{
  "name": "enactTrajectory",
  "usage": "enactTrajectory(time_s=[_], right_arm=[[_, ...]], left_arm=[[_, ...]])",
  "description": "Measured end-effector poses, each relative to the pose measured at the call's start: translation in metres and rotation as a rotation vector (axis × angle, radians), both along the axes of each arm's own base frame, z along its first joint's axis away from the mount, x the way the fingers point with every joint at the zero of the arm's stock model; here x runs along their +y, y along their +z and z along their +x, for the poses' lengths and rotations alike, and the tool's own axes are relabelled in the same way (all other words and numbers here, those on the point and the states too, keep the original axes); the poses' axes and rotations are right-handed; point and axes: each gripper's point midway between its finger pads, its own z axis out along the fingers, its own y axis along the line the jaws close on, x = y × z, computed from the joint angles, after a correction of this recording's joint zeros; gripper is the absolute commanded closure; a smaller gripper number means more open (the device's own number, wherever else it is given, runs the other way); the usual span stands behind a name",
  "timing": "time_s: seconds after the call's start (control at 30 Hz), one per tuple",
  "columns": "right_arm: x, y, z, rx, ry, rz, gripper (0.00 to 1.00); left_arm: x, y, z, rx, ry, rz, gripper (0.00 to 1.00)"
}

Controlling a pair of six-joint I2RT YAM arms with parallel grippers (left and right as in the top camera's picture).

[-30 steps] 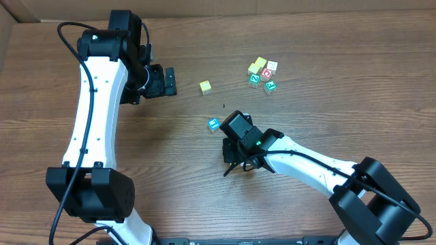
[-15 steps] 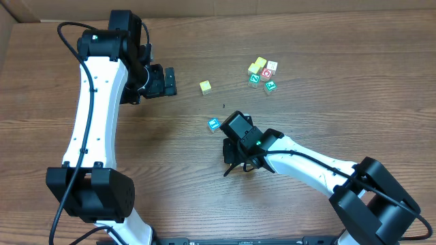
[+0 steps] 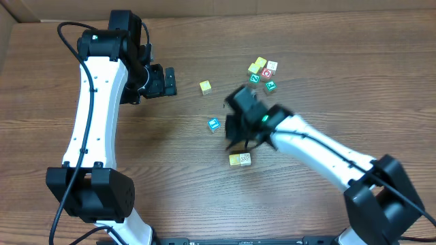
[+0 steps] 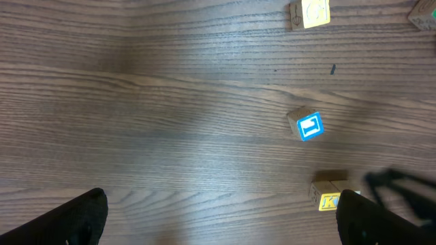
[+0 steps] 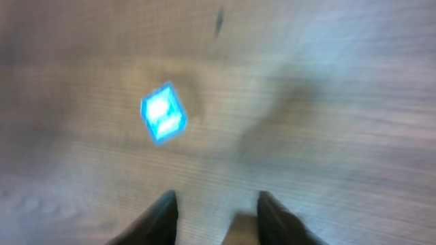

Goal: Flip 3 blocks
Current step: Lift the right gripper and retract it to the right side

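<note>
A block with a blue-framed face [image 3: 214, 124] [image 4: 306, 126] [image 5: 163, 113] lies mid-table. A little nearer the front, a pale yellow block [image 3: 235, 160] with a K face [image 4: 328, 197] and a whitish block [image 3: 246, 158] sit side by side, touching. My right gripper [image 3: 240, 138] [image 5: 219, 214], blurred by motion, hovers between the blue block and this pair. It is open and holds nothing. A tan edge shows by its right finger [image 5: 279, 219]. My left gripper [image 3: 168, 82] [image 4: 221, 221] hangs wide open and empty at the back left, well away from the blocks.
A lone bright yellow cube [image 3: 205, 86] [image 4: 310, 12] sits behind the blue block. A tight group of yellow, green, red and white cubes [image 3: 262, 73] lies at the back right. A small dark speck [image 3: 224, 105] marks the wood.
My right gripper has opened and swung up and back from the front of the table. The pale yellow and whitish blocks now show on the wood where it was.
</note>
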Motion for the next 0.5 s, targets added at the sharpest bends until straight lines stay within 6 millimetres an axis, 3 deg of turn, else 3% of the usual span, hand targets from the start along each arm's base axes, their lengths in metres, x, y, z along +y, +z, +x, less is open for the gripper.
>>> enactTrajectory(time_s=[0.1,0.13,0.37,0.5], right_arm=[[-0.036,0.010,0.029,-0.004,-0.101,-0.002,0.04],[-0.049,0.009,0.035,0.003,-0.130,-0.010,0.00],[-0.182,-0.002,0.059,0.109,-0.436,-0.072,0.00],[-0.236,-0.004,0.061,0.135,-0.569,-0.078,0.00]], left_arm=[[0.000,0.000,0.000,0.000,0.000,0.000,0.00],[0.000,0.000,0.000,0.000,0.000,0.000,0.00],[0.000,0.000,0.000,0.000,0.000,0.000,0.00],[0.000,0.000,0.000,0.000,0.000,0.000,0.00]])
